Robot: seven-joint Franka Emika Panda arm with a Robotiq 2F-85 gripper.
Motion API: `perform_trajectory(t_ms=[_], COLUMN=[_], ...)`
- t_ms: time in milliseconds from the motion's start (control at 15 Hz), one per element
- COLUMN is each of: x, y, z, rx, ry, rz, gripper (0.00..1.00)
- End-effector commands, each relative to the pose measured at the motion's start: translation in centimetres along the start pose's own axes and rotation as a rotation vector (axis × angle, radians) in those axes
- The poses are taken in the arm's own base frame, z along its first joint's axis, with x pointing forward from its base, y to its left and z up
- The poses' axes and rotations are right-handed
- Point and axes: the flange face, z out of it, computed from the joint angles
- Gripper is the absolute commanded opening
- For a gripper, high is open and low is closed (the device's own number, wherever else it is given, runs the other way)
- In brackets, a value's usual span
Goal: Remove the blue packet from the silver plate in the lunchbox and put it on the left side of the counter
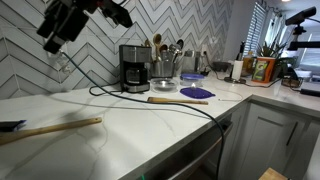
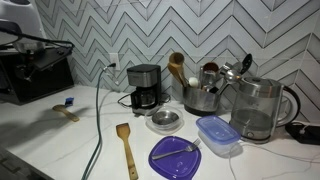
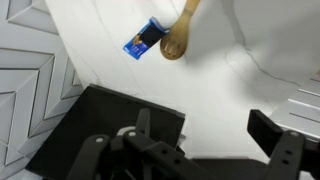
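The blue packet [image 3: 142, 40] lies flat on the white counter [image 3: 210, 80], right beside the bowl of a wooden spoon [image 3: 178, 35]. In an exterior view it is a small blue spot [image 2: 69, 101] at the left end of the counter. The silver plate [image 2: 165, 121] sits empty in front of the coffee maker and also shows in an exterior view [image 1: 163, 85]. My gripper [image 3: 205, 135] is open and empty, high above the counter and well clear of the packet. An exterior view shows it raised at the top left [image 1: 62, 28].
A black appliance [image 3: 100, 135] stands below the gripper. Further along the counter are a coffee maker [image 2: 145, 87], a wooden spatula [image 2: 127, 150], a purple-blue plate [image 2: 176, 156], a blue lunchbox [image 2: 217, 133], a utensil pot [image 2: 200, 95] and a kettle [image 2: 258, 108]. A black cable [image 1: 150, 97] crosses the counter.
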Motion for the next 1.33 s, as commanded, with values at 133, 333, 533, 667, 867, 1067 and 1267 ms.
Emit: perform_trajectory(t_ms=[133,333,533,667,867,1067,1267], x=[0.2,0.7,1.1,0.9,0.7,0.7,0.7], y=[-5.4,-6.5,-5.0,-4.9,-4.8,-4.8,-4.8], z=[-3.7,-4.8,-4.4,-4.3,-4.1,-4.1,-4.1], rx=[0.106,0.11,0.109,0.115,0.118,0.119,0.119], ry=[-0.115,-0.192,-0.135,-0.129,-0.127,-0.127,-0.127], rz=[0.248,0.366,0.308,0.311,0.315,0.315,0.315], gripper=[1.0,1.0,1.0,1.0,1.0,1.0,1.0])
